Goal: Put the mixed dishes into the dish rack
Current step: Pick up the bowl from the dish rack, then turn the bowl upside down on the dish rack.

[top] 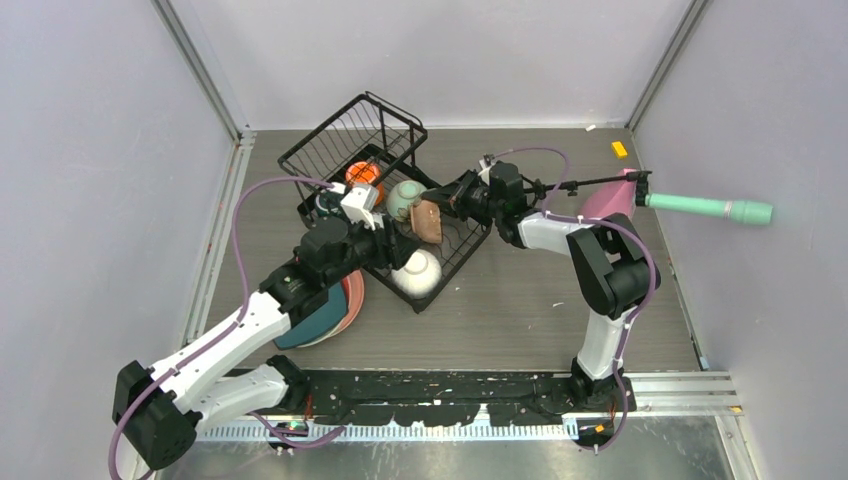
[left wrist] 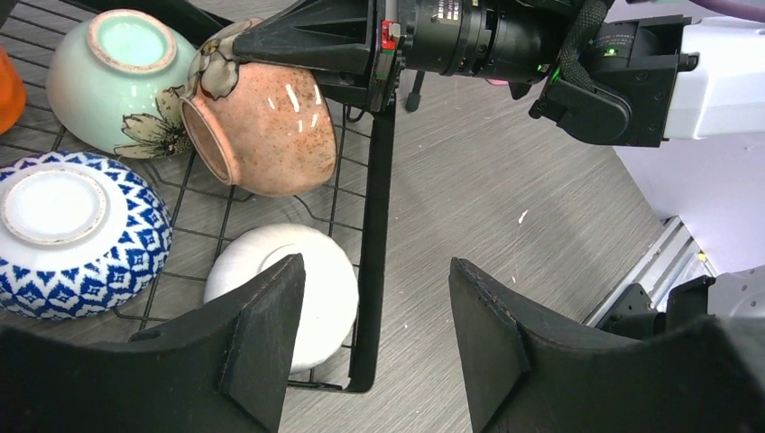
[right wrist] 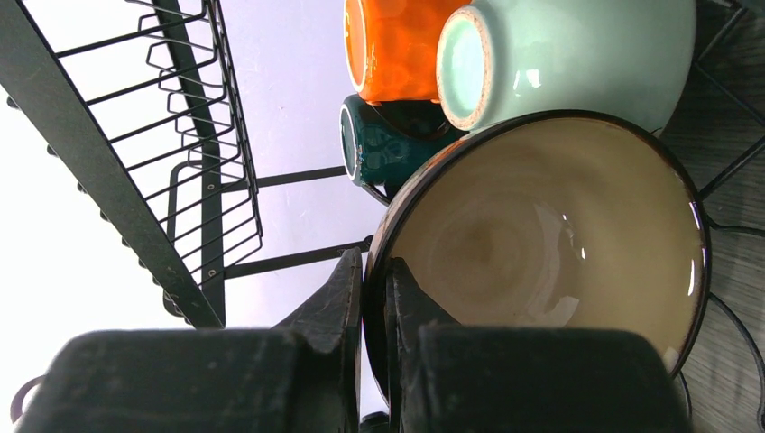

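The dish rack [top: 335, 135] stands at mid-table. My right gripper [right wrist: 374, 280] is shut on the rim of a tan bowl [right wrist: 550, 234], held on edge over the rack floor. The top view shows this gripper [top: 442, 208] at the rack's right side. Beside the tan bowl [left wrist: 262, 122] lie a mint bowl [left wrist: 117, 77], a blue-patterned bowl [left wrist: 77, 230] and a white bowl [left wrist: 320, 271], all upside down in the rack. An orange mug [right wrist: 397, 45] and a dark green mug [right wrist: 383, 149] sit further in. My left gripper [left wrist: 377, 298] hangs open and empty over the rack's rim [left wrist: 379, 207]. Teal and pink plates [top: 325, 318] lie stacked on the table under the left arm.
A pink wedge [top: 608, 200] and a mint cylinder [top: 712, 208] on a black tripod stand at the right. A small yellow piece [top: 620, 149] lies near the back wall. Walls close in left, right and behind, with a metal rail [top: 660, 382] along the near edge.
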You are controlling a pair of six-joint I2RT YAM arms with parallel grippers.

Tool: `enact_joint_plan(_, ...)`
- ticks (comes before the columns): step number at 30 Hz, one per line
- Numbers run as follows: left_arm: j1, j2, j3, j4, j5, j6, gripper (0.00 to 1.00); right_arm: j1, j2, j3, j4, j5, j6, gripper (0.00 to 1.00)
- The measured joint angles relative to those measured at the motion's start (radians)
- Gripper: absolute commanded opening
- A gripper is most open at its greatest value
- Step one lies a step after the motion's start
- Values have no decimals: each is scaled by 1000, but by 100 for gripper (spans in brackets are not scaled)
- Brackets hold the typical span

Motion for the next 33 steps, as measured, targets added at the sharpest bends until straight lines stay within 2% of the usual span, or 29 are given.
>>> enact_joint_plan(15, -16, 34, 0, 1, -49, 19, 64, -2, 0, -3, 6, -1, -2, 4)
enact_joint_plan(27, -80, 176, 29, -1, -140, 64, 66, -18, 5, -80, 159, 2, 129, 7)
enact_joint_plan(33, -119, 264, 60, 34, -196, 81, 67, -43, 42, -103, 266, -8, 220, 13)
